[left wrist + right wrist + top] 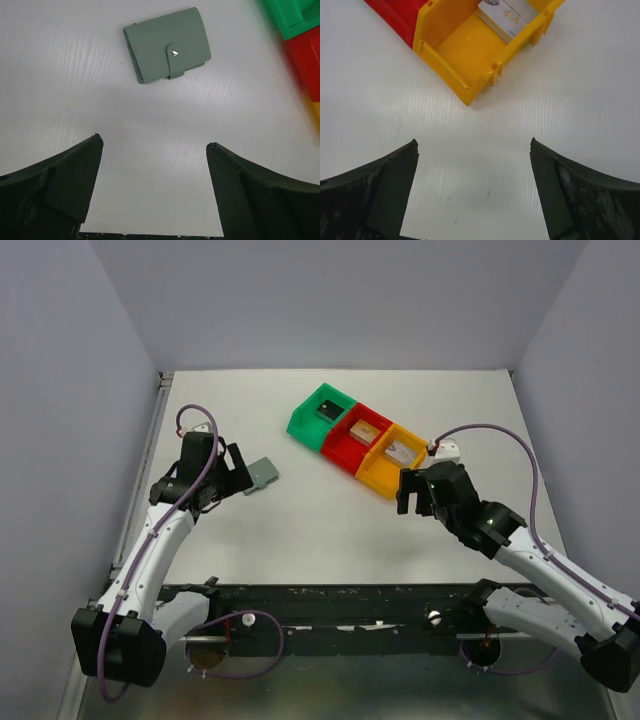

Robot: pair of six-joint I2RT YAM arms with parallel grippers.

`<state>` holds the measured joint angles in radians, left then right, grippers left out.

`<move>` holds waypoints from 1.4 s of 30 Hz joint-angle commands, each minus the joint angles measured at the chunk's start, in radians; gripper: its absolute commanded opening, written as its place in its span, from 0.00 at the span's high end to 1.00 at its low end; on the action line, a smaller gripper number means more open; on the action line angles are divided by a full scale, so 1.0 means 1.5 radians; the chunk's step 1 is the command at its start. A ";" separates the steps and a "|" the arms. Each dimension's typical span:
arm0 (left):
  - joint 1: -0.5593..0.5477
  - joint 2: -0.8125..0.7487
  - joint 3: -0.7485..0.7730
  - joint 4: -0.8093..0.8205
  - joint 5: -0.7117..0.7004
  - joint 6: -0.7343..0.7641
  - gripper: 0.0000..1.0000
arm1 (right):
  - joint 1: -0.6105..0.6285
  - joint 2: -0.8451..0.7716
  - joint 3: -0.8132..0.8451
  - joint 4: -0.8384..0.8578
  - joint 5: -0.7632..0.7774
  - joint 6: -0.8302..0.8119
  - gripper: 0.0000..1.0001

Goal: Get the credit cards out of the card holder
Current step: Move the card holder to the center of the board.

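The card holder [264, 473] lies closed on the table, grey-green, its strap snapped shut; it also shows in the left wrist view [167, 45]. My left gripper [242, 471] is open and empty just left of it, fingertips [95, 145] short of it. A black card [328, 409] lies in the green bin [305, 422], a tan-gold card [364, 429] in the red bin [342, 452], and a silver-grey card [403, 449] in the yellow bin [378, 478]. My right gripper [411, 494] is open and empty, just in front of the yellow bin [450, 55], where the silver card [509, 16] shows.
The three bins stand joined in a diagonal row at the table's back centre. The green bin [300, 15] and red bin [307, 60] lie to the right of the holder in the left wrist view. Grey walls enclose the table on three sides.
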<state>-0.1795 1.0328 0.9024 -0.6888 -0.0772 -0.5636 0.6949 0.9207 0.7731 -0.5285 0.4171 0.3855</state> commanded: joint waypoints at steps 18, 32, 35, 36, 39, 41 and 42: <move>0.008 0.083 0.005 0.147 0.021 0.009 0.14 | 0.003 -0.029 -0.018 0.033 -0.102 0.037 0.00; 0.114 0.258 0.052 0.243 0.071 -0.017 0.28 | 0.003 -0.081 -0.078 0.060 -0.174 0.043 0.01; 0.143 0.300 0.076 0.259 0.082 -0.008 0.33 | 0.003 -0.088 -0.089 0.063 -0.178 0.048 0.01; 0.147 0.318 0.092 0.261 0.087 -0.002 0.38 | 0.003 -0.091 -0.091 0.062 -0.180 0.050 0.01; 0.150 0.351 0.117 0.262 0.102 0.018 0.56 | 0.003 -0.099 -0.097 0.059 -0.186 0.052 0.01; 0.150 0.364 0.119 0.269 0.101 0.021 0.57 | 0.003 -0.109 -0.104 0.059 -0.188 0.052 0.01; 0.150 0.368 0.119 0.269 0.099 0.023 0.57 | 0.003 -0.113 -0.108 0.059 -0.188 0.052 0.01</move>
<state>0.0444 1.5539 1.0550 -0.3176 0.0380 -0.5575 0.6949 0.7792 0.6373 -0.4423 0.1627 0.4503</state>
